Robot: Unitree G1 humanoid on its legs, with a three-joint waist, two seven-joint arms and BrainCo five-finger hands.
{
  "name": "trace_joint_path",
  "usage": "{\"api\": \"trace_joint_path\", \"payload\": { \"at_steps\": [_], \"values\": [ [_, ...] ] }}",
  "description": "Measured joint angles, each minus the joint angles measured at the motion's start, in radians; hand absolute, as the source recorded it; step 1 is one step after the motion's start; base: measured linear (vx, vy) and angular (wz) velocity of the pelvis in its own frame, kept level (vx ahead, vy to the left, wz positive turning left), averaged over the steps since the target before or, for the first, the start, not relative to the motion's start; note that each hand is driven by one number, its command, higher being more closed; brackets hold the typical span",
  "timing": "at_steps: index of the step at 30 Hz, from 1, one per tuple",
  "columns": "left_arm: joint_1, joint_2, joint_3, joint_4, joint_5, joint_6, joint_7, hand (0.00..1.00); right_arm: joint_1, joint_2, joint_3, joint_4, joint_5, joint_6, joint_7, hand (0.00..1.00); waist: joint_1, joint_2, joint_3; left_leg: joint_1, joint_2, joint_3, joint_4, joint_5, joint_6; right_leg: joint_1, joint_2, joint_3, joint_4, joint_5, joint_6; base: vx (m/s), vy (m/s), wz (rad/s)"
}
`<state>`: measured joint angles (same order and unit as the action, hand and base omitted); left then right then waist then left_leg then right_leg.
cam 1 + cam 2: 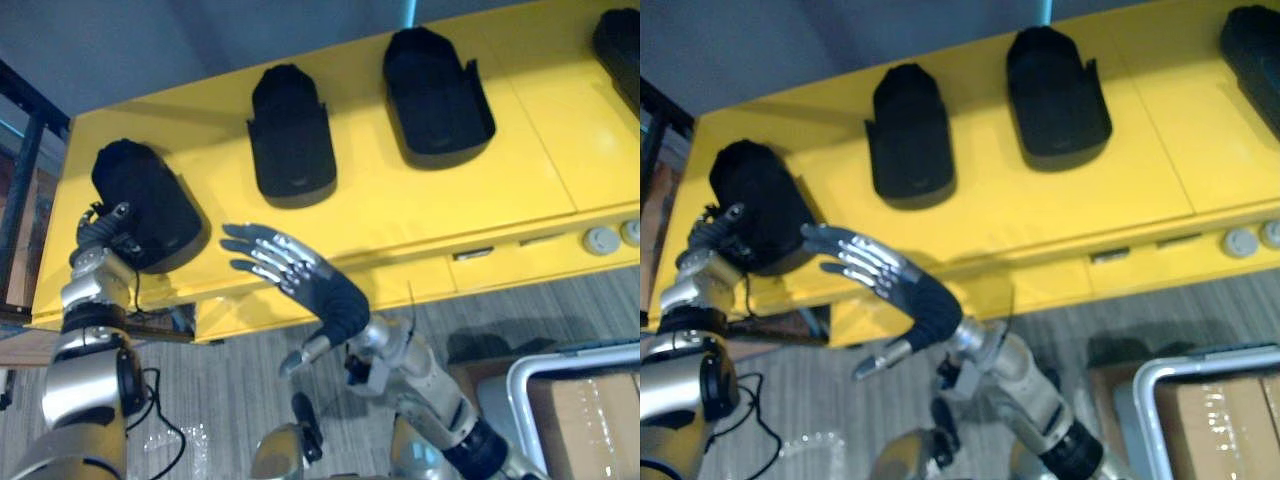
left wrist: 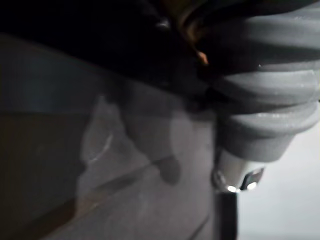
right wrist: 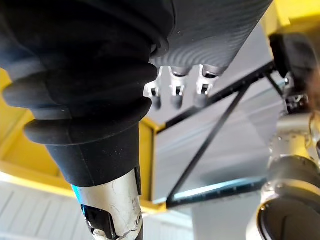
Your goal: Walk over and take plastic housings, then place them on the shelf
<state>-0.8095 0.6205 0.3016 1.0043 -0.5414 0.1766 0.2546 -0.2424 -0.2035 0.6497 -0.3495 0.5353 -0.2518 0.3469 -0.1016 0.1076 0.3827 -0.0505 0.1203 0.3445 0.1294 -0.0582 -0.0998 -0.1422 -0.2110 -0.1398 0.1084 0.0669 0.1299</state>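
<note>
**Surroundings.** A yellow bench (image 1: 400, 200) carries four black plastic housings in a row. They are the leftmost housing (image 1: 145, 205), the second housing (image 1: 290, 135), the third housing (image 1: 435, 95) and the fourth housing (image 1: 620, 45), which is cut off by the picture's right edge. All four lie well apart from one another. Two round knobs (image 1: 600, 240) sit on the bench front at the right. A dark metal frame (image 1: 25, 170) stands beside the bench's left end. On the floor at lower right, a cardboard box (image 1: 590, 410) lies inside a grey-rimmed bin (image 1: 520, 375).

**View differences.** The right wrist view shows the frame's crossed bars, the underside of the yellow bench and the left arm. The left wrist view is dark, and nothing in it resolves past the ribbed cover.

**Hand pose.**
- The left hand (image 1: 103, 228) is raised at the near left edge of the leftmost housing and is against it. Whether its fingers grip the housing cannot be told.
- The right hand (image 1: 290, 268) is over the bench's front edge, just beside the same housing. Its fingers (image 3: 172, 95) are straight and spread wide and hold nothing, and the thumb points down toward the floor.
</note>
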Motion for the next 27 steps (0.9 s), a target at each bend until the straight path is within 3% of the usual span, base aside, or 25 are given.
{"api": "trace_joint_path", "payload": {
  "at_steps": [9, 14, 19, 23, 27],
  "values": [
    [-0.013, 0.001, -0.003, 0.026, 0.000, -0.045, 0.009, 0.00, 0.003, 0.000, -0.030, -0.012, 0.001, 0.001, 0.000, 0.00, -0.019, -0.008, 0.006, -0.001, 0.001, 0.016, 0.005, 0.000, 0.000, -0.013, -0.001, 0.012, 0.011, 0.001, 0.001, -0.01, 0.002, -0.03],
    [-0.017, 0.001, -0.010, 0.037, 0.003, -0.068, 0.089, 0.00, 0.047, -0.001, -0.058, -0.038, 0.003, -0.011, 0.008, 0.00, -0.027, -0.008, 0.006, 0.023, 0.001, 0.029, -0.005, 0.000, 0.000, 0.002, 0.003, 0.028, 0.001, 0.004, 0.005, 0.00, 0.007, -0.09],
    [-0.043, 0.015, 0.002, 0.036, 0.105, -0.112, 0.170, 0.00, 0.111, -0.002, -0.056, -0.036, 0.002, -0.027, 0.024, 0.00, -0.028, -0.013, 0.001, 0.065, 0.003, 0.035, -0.029, 0.000, -0.001, 0.064, 0.013, 0.025, -0.065, 0.026, 0.008, 0.02, 0.001, -0.03],
    [-0.044, 0.090, 0.019, 0.034, 0.178, -0.134, 0.206, 0.00, 0.122, -0.002, -0.051, -0.028, 0.001, -0.047, 0.023, 0.00, -0.026, -0.039, -0.026, 0.078, 0.007, 0.043, -0.042, 0.001, -0.002, 0.110, 0.025, 0.017, -0.153, 0.064, 0.006, 0.03, -0.020, -0.03],
    [-0.025, 0.090, 0.040, 0.034, 0.249, -0.137, 0.216, 0.00, 0.143, -0.001, -0.028, 0.016, -0.005, -0.058, 0.017, 0.00, -0.020, -0.054, -0.112, 0.089, 0.008, 0.024, -0.054, 0.002, -0.004, 0.145, 0.030, 0.000, -0.188, 0.069, 0.007, 0.06, -0.025, 0.11]
  ]
}}
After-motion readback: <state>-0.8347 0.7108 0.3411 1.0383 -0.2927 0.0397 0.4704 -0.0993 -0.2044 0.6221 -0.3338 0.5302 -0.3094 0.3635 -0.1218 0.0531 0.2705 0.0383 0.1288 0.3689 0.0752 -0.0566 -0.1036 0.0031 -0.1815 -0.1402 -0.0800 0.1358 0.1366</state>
